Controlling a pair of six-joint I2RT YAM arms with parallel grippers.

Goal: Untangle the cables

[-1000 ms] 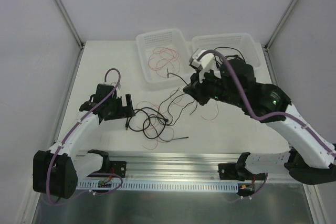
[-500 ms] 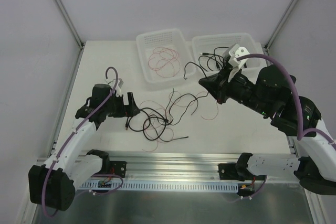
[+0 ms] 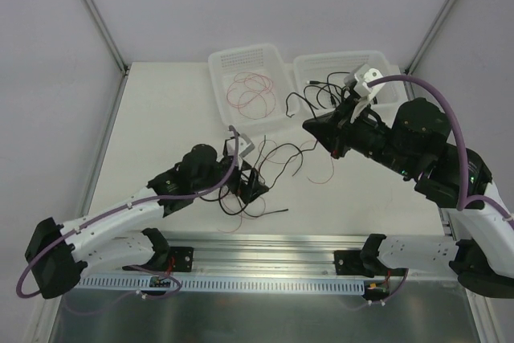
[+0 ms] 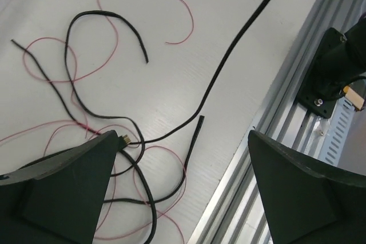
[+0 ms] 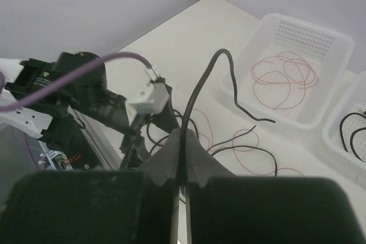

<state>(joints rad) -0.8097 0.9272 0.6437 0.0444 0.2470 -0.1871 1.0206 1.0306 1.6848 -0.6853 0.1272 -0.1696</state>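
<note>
The cables (image 3: 277,157) lie in a loose tangle of black and thin red wires on the white table. My left gripper (image 3: 250,185) hovers low over the tangle's near side, open, with nothing between its fingers. In the left wrist view the left gripper (image 4: 183,136) spans black loops (image 4: 103,44), red wire (image 4: 166,4) and a small plug end (image 4: 123,139). My right gripper (image 3: 308,126) is raised above the table, shut on one black cable (image 3: 290,107). In the right wrist view that black cable (image 5: 197,92) rises from the right gripper (image 5: 183,141) and curls over.
Two white baskets stand at the back: the left basket (image 3: 218,62) holds red wires (image 3: 250,88), the right basket (image 3: 384,59) holds black cables (image 3: 325,90). An aluminium rail (image 3: 265,242) runs along the near table edge, close to the left gripper, as the left wrist view shows.
My left arm has swung right from the table's left side to the tangle, still open. The right gripper has drawn back to the right, carrying the black cable up out of the pile.
</note>
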